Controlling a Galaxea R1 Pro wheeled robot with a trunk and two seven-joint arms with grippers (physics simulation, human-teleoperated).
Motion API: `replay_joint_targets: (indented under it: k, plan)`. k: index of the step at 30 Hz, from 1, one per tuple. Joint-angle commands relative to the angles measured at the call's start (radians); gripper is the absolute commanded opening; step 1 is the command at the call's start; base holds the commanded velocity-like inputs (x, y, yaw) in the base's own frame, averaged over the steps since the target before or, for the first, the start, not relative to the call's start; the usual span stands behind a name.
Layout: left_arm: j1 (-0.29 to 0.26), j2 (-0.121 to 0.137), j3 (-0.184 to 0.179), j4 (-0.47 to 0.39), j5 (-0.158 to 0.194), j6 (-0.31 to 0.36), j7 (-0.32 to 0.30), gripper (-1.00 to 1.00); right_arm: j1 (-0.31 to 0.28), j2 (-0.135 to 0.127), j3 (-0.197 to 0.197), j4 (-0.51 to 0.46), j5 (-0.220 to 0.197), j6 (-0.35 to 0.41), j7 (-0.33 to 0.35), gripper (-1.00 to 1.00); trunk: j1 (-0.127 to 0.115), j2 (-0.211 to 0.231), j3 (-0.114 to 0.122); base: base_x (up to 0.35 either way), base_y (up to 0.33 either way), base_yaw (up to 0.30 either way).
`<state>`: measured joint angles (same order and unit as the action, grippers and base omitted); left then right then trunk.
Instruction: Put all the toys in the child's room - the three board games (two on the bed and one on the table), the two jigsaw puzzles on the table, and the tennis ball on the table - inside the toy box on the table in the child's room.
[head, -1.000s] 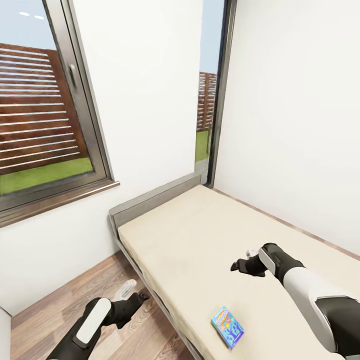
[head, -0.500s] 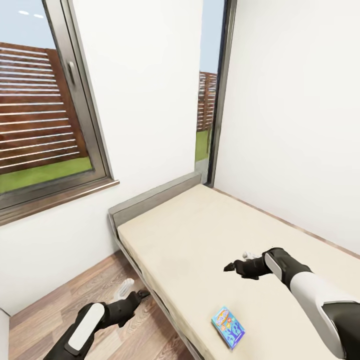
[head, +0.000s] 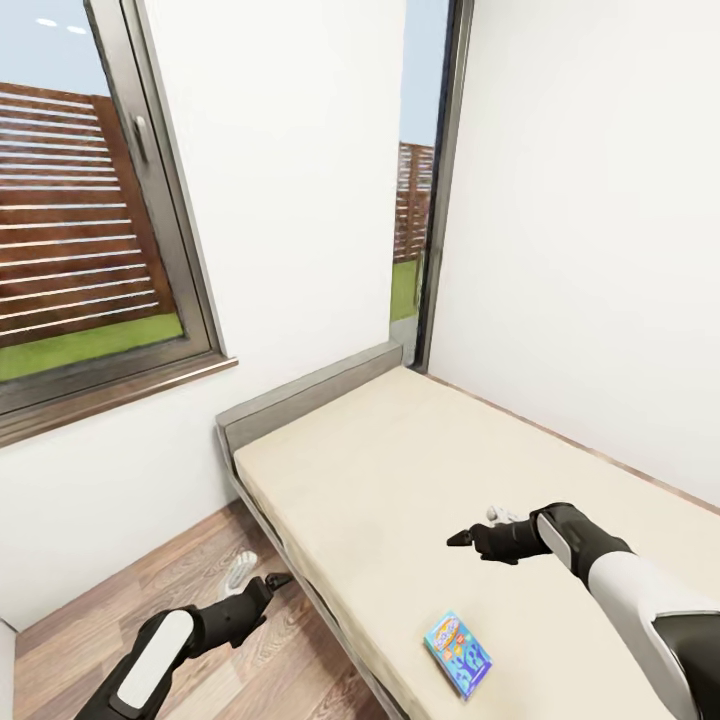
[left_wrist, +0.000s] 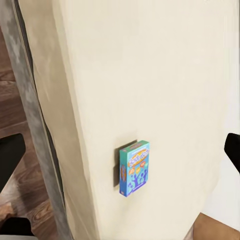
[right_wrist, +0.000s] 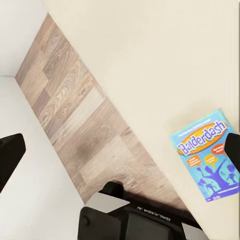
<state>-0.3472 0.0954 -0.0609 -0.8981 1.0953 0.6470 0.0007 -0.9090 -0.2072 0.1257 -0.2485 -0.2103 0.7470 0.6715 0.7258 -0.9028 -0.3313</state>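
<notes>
Right gripper (head: 478, 529) hangs over the bed (head: 400, 470) mid-right in the head view, fingers spread with nothing between them. The blue board game (head: 457, 653) lies flat near the bed's edge at lower right, well apart from it. Left gripper (head: 255, 577) sits low at lower left above the wood floor (head: 130, 600), also spread and empty.

Left wrist view: the box (left_wrist: 134, 168) lies just below centre on the mattress, close to the edge.

Right wrist view: same box (right_wrist: 206, 155) at right, "Balderdash" printed on the lid, dark fingertips at both frame edges.

Looks like the reach-for-the-bed-game step. Next move probably needs the right gripper brought back and down onto that thin box.
</notes>
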Motion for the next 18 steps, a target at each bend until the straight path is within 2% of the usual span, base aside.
replay_joint_targets:
  k: [1,2,5,10,18]
  plan:
    - [0.004,0.001,-0.001,-0.006,0.002,0.002,-0.001,1.00,0.004,-0.001,0.008,-0.001,-0.010,-0.009,-0.001,1.00,0.004,-0.008,-0.004,0.000,0.000,0.000]
    - [0.004,0.001,-0.001,-0.006,0.002,0.002,-0.001,1.00,0.004,-0.001,0.008,-0.001,-0.010,-0.009,-0.001,1.00,0.008,-0.015,-0.008,0.000,0.000,0.000]
    - [0.015,0.003,0.002,-0.019,0.002,0.002,-0.004,1.00,0.026,-0.003,0.002,-0.001,-0.011,-0.072,-0.002,1.00,0.019,-0.036,-0.017,0.000,0.000,0.000]
    - [0.018,0.003,0.004,-0.024,0.002,0.002,-0.004,1.00,0.037,-0.008,-0.002,0.000,-0.012,-0.097,-0.003,1.00,0.039,-0.071,-0.033,0.000,0.000,0.000]
    - [0.021,0.004,0.005,-0.028,0.001,0.001,-0.004,1.00,0.069,-0.049,-0.005,0.006,-0.014,-0.120,-0.012,1.00,0.069,-0.127,-0.058,0.000,0.000,0.000]
